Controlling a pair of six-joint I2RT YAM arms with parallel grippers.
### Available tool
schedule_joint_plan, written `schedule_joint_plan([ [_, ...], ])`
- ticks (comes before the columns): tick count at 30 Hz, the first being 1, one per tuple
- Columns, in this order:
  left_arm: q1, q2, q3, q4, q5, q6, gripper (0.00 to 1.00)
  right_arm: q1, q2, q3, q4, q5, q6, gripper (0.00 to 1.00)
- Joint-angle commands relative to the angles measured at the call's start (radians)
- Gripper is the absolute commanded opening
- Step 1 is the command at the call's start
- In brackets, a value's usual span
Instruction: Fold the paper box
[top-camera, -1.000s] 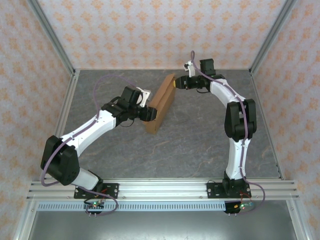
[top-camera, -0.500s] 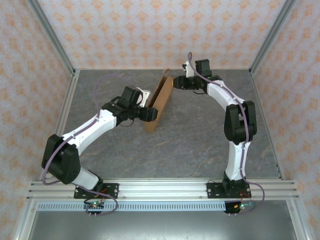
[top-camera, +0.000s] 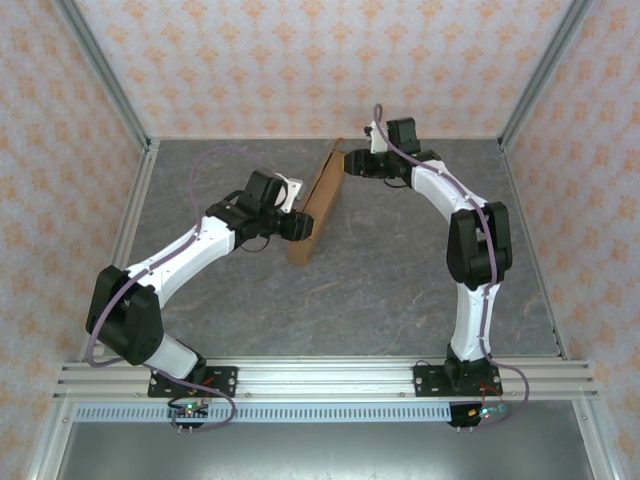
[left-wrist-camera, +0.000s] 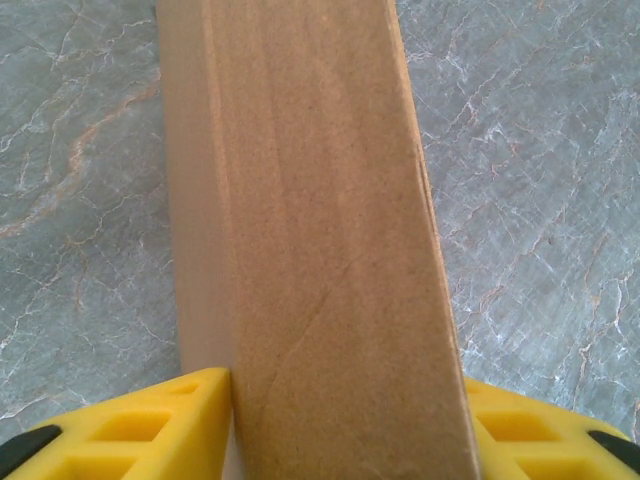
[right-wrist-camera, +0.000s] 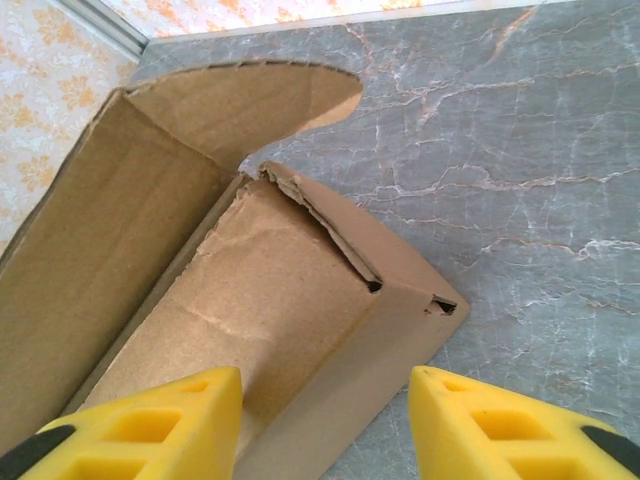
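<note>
The paper box (top-camera: 318, 200) is plain brown cardboard, standing on its long edge on the grey table and running from near centre to the back. My left gripper (top-camera: 302, 228) is shut on its near end. In the left wrist view both yellow fingers (left-wrist-camera: 150, 425) press the sides of the box (left-wrist-camera: 310, 200). My right gripper (top-camera: 350, 163) is open at the far end. There its fingertips (right-wrist-camera: 160, 415) straddle a side wall of the box (right-wrist-camera: 270, 290), with a gap beside the right finger. A rounded flap (right-wrist-camera: 250, 100) stands open above.
The grey marbled tabletop (top-camera: 400, 270) is fenced by metal rails (top-camera: 135, 210) and patterned walls on three sides. A rail with both arm bases (top-camera: 330, 378) runs along the near edge. Bare table lies to the right of and in front of the box.
The box has stayed on its edge. My right gripper moved slightly left and its jaws widened. My left gripper closed in on the near end.
</note>
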Motion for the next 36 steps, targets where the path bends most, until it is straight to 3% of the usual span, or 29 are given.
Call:
schedule_joint_plan([
  [1,0.012,0.042,-0.006,-0.092,-0.034,0.021,0.47,-0.006,-0.049,0.038,-0.009,0.013,-0.039,0.50],
  [8,0.039,0.040,-0.020,-0.079,0.003,0.031,0.44,-0.047,-0.052,0.065,0.012,-0.106,-0.203,0.56],
  [22,0.076,0.054,-0.020,-0.097,0.053,0.081,0.43,-0.077,0.220,0.453,-0.223,-0.381,-0.608,0.59],
  [36,0.077,0.059,-0.016,-0.100,0.071,0.082,0.42,-0.078,0.419,0.700,-0.292,-0.463,-0.789,0.61],
])
